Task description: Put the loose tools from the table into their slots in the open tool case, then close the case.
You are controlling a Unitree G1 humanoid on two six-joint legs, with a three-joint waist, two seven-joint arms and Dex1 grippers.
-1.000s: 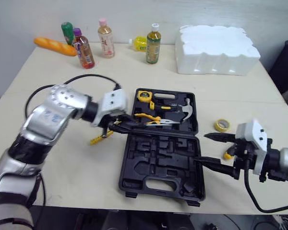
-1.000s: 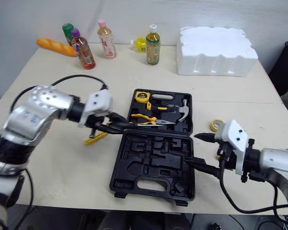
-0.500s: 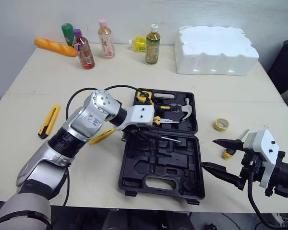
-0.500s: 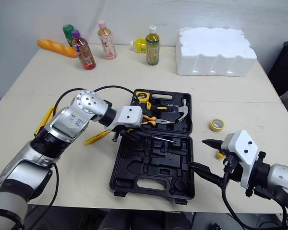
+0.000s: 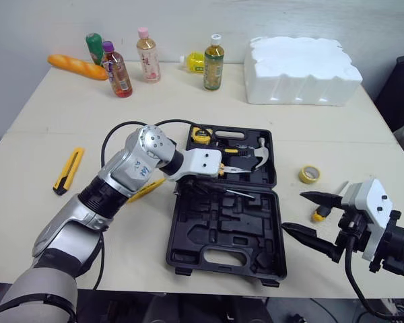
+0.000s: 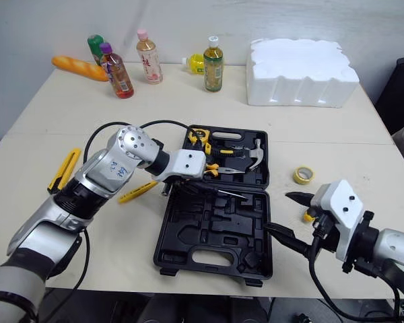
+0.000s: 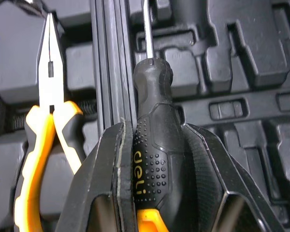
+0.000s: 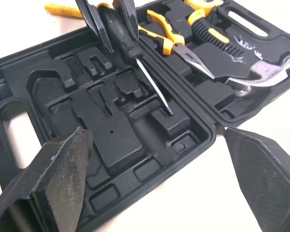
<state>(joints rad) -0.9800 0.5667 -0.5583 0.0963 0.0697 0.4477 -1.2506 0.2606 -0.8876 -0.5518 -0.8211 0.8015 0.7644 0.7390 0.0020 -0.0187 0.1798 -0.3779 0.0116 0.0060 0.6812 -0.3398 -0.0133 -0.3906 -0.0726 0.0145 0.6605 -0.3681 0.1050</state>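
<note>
The black tool case [image 5: 225, 232] lies open; its near half has empty slots. Its far half holds a tape measure [image 5: 201, 134], yellow-handled pliers [image 5: 230, 169] and a hammer [image 5: 254, 153]. My left gripper [image 5: 205, 185] is shut on a black-and-orange screwdriver [image 7: 152, 145], over the hinge at the case's left side. The screwdriver's shaft [image 5: 239, 194] points right across the near half. My right gripper [image 5: 293, 211] hangs open just right of the case's near half, holding nothing. A yellow utility knife [image 5: 69, 169] lies far left. Another yellow tool [image 5: 145, 190] lies under my left arm.
A yellow tape roll [image 5: 310, 175] and a small yellow-handled tool [image 5: 318, 217] lie right of the case, near my right gripper. Several bottles [image 5: 214, 62], a bread loaf [image 5: 76, 66] and a white foam block [image 5: 303, 69] stand along the far edge.
My left gripper moved a little right and down over the hinge, carrying the screwdriver. My right gripper stayed near the case's right edge.
</note>
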